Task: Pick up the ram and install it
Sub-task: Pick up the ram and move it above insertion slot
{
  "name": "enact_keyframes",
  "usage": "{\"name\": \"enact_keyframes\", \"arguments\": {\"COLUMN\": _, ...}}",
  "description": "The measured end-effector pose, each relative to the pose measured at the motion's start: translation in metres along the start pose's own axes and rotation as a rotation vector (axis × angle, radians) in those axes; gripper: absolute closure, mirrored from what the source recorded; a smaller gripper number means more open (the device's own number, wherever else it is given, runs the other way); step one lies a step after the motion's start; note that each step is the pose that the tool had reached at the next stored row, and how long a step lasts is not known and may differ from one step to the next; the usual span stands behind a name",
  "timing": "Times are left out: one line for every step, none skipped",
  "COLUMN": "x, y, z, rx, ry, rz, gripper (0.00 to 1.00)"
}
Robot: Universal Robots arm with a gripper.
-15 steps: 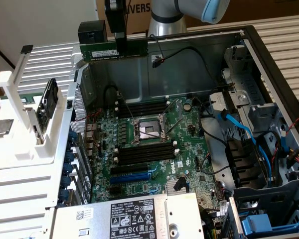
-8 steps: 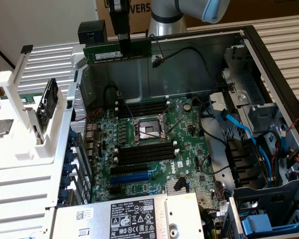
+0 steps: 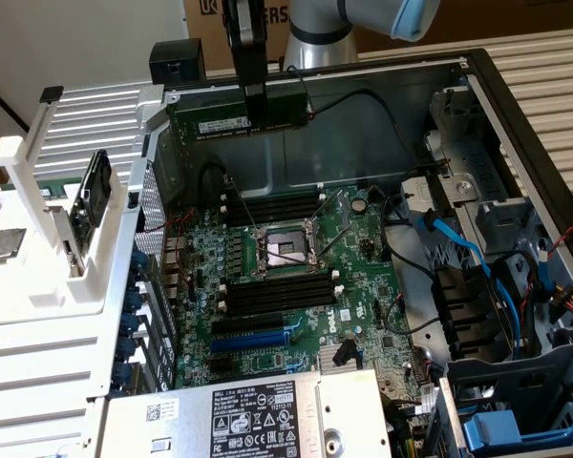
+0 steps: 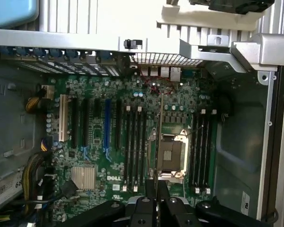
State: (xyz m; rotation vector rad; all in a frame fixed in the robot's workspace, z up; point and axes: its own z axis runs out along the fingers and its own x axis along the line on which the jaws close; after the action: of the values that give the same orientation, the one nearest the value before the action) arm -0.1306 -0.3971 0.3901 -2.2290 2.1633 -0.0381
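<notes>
**Ram held in the air over the open case**

The open grey-and-black metal computer case (image 3: pixel 477 86) lies on its side. Its floor carries the wide green motherboard (image 3: pixel 363 248) (image 4: pixel 146 94).

A ribbed white plastic rack (image 3: pixel 38 286) stands outside the case at nine o'clock in the exterior view. A silver metal box with printed labels (image 3: pixel 248 420) sits at six o'clock. The grey robot arm with a pale blue cap (image 3: pixel 315 38) comes in at twelve o'clock.

The black gripper (image 3: pixel 256 113) (image 4: pixel 157 187) hangs from the arm. Its jaws pinch the long, thin, dark green ram (image 3: pixel 220 116) (image 4: pixel 160 132) near the middle of its length. The ram hangs level in front of the case's far wall, clear of the board (its small white label faces the exterior camera). From the wrist it appears edge-on as a thin line.

- **Memory slots:** one bank of long black memory slots (image 3: pixel 272 205) lies at twelve o'clock from the square metal processor socket (image 3: pixel 285 250) (image 4: pixel 171 156). A second bank (image 3: pixel 277 294) lies at six o'clock from it.
- **Expansion slot:** the blue expansion slot (image 3: pixel 253 339) (image 4: pixel 107 127) lies further toward six o'clock.
- **Heatsink:** a small finned silver heatsink (image 3: pixel 336 355) (image 4: pixel 83 177) sits at four o'clock from the socket.
- **Cables:** light blue cables (image 3: pixel 458 243) run down the side at three o'clock.
</notes>
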Motion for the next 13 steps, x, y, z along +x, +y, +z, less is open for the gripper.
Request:
{"name": "enact_keyframes", "arguments": {"x": 0.001, "y": -0.0009, "z": 0.0014, "rx": 0.0003, "ry": -0.0007, "rz": 0.000, "gripper": 0.87}}
{"name": "enact_keyframes", "arguments": {"x": 0.001, "y": -0.0013, "z": 0.0029, "rx": 0.0004, "ry": -0.0009, "rz": -0.001, "gripper": 0.87}}
{"name": "enact_keyframes", "arguments": {"x": 0.001, "y": -0.0015, "z": 0.0044, "rx": 0.0008, "ry": -0.0008, "rz": -0.001, "gripper": 0.87}}
{"name": "enact_keyframes", "arguments": {"x": 0.001, "y": -0.0016, "z": 0.0054, "rx": 0.0009, "ry": -0.0009, "rz": 0.000, "gripper": 0.87}}
{"name": "enact_keyframes", "arguments": {"x": 0.001, "y": -0.0017, "z": 0.0054, "rx": 0.0009, "ry": -0.0008, "rz": 0.000, "gripper": 0.87}}
{"name": "enact_keyframes", "arguments": {"x": 0.001, "y": -0.0017, "z": 0.0054, "rx": 0.0009, "ry": -0.0008, "rz": 0.000, "gripper": 0.87}}
{"name": "enact_keyframes", "arguments": {"x": 0.001, "y": -0.0017, "z": 0.0055, "rx": 0.0009, "ry": -0.0008, "rz": -0.001, "gripper": 0.87}}
{"name": "enact_keyframes", "arguments": {"x": 0.001, "y": -0.0018, "z": 0.0055, "rx": 0.0009, "ry": -0.0008, "rz": -0.001, "gripper": 0.87}}
{"name": "enact_keyframes", "arguments": {"x": 0.001, "y": -0.0023, "z": 0.0068, "rx": 0.0014, "ry": -0.0027, "rz": -0.001, "gripper": 0.87}}
{"name": "enact_keyframes", "arguments": {"x": 0.002, "y": -0.0048, "z": 0.0097, "rx": 0.0010, "ry": -0.0045, "rz": 0.000, "gripper": 0.87}}
{"name": "enact_keyframes", "arguments": {"x": 0.002, "y": -0.0057, "z": 0.0115, "rx": 0.0011, "ry": -0.0059, "rz": 0.000, "gripper": 0.87}}
{"name": "enact_keyframes", "arguments": {"x": 0.002, "y": -0.0064, "z": 0.0134, "rx": 0.0011, "ry": -0.0069, "rz": 0.000, "gripper": 0.87}}
{"name": "enact_keyframes", "arguments": {"x": 0.002, "y": -0.0065, "z": 0.0171, "rx": 0.0012, "ry": -0.0098, "rz": 0.000, "gripper": 0.87}}
